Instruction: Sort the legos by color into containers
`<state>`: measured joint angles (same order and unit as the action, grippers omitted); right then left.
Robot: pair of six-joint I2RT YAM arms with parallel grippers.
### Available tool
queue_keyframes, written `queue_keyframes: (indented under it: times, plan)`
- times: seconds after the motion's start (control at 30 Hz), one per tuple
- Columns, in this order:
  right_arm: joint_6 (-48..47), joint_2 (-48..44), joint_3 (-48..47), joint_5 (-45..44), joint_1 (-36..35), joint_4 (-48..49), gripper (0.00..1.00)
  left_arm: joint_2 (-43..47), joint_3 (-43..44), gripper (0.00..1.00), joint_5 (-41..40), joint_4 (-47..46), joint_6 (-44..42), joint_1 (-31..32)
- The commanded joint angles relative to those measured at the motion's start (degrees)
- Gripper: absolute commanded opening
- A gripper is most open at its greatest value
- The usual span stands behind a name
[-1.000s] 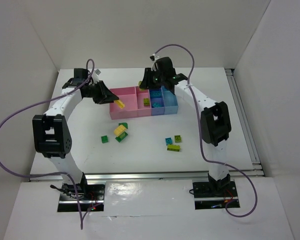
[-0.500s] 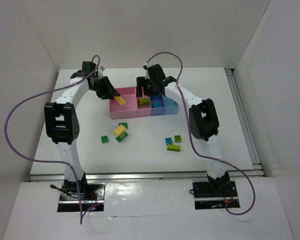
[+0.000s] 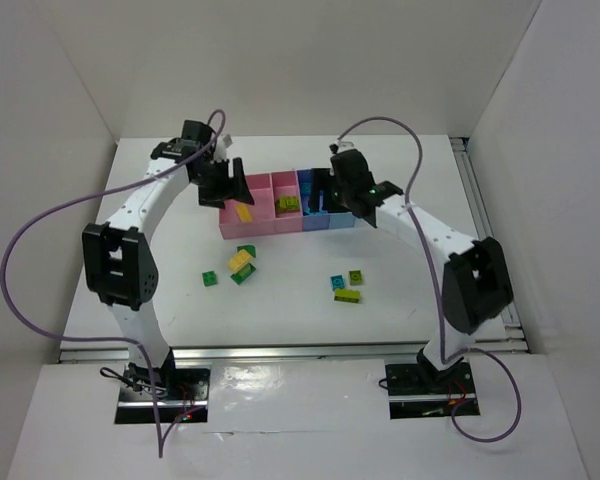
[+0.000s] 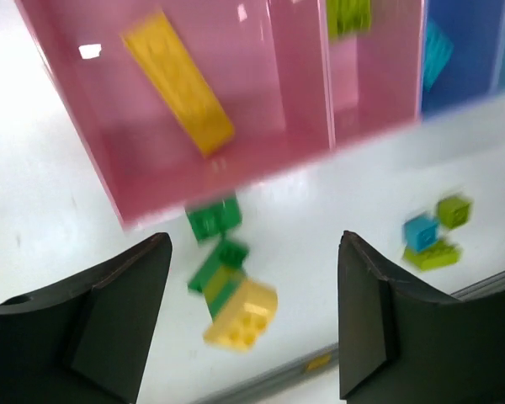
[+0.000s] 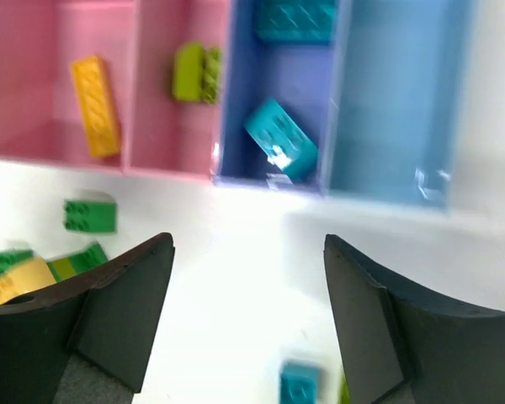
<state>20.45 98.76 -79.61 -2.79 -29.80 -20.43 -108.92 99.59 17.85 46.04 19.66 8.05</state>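
left wrist: left claw (image 4: 254, 244) spread (right claw (image 5: 248, 244) too) over containers' (image 4: 269, 156) near edge

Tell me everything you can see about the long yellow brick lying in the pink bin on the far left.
The long yellow brick is a slim bar of plain yellow plastic with faint studs on top. It lies flat on the floor of the leftmost pink bin, alone in that compartment and slightly skewed to its walls. Nothing grips it: the left gripper hangs open above, both fingers clear of it. Whether either end touches a wall cannot be told.
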Motion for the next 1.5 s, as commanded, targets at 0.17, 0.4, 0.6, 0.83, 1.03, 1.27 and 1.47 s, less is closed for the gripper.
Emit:
queue_keyframes:
  times: [0.17,0.4,0.6,0.83,1.03,1.27,1.47]
  plan:
    - [4.78,-9.90,14.13,-7.85,1.50,2.06,0.83,12.07,-12.92,0.88,-27.05,11.79,-0.42,17.68]
    - [4.87,-7.36,11.60,-5.91,1.50,1.01,0.84,8.65,-13.46,0.91,-35.67,15.04,2.22,23.76]
    - [4.34,-6.04,10.18,-5.91,1.50,1.00,0.84,6.27,-13.98,0.83,-35.61,12.76,1.61,24.99]
    - [4.34,-5.95,11.41,-6.44,2.03,1.00,0.78,6.80,-18.02,0.69,-32.45,10.04,0.47,22.63]
    - [4.87,-5.33,11.93,-6.44,2.03,1.08,0.65,9.25,-20.84,0.67,-29.02,7.49,-0.06,20.95]
    - [4.87,-5.33,11.94,-4.86,2.03,1.09,0.46,11.19,-22.07,0.57,-20.41,4.67,-2.69,17.61]
    - [4.87,-5.33,11.94,-3.81,2.03,1.09,0.42,13.04,-22.07,0.48,-16.62,4.14,-3.40,15.33]
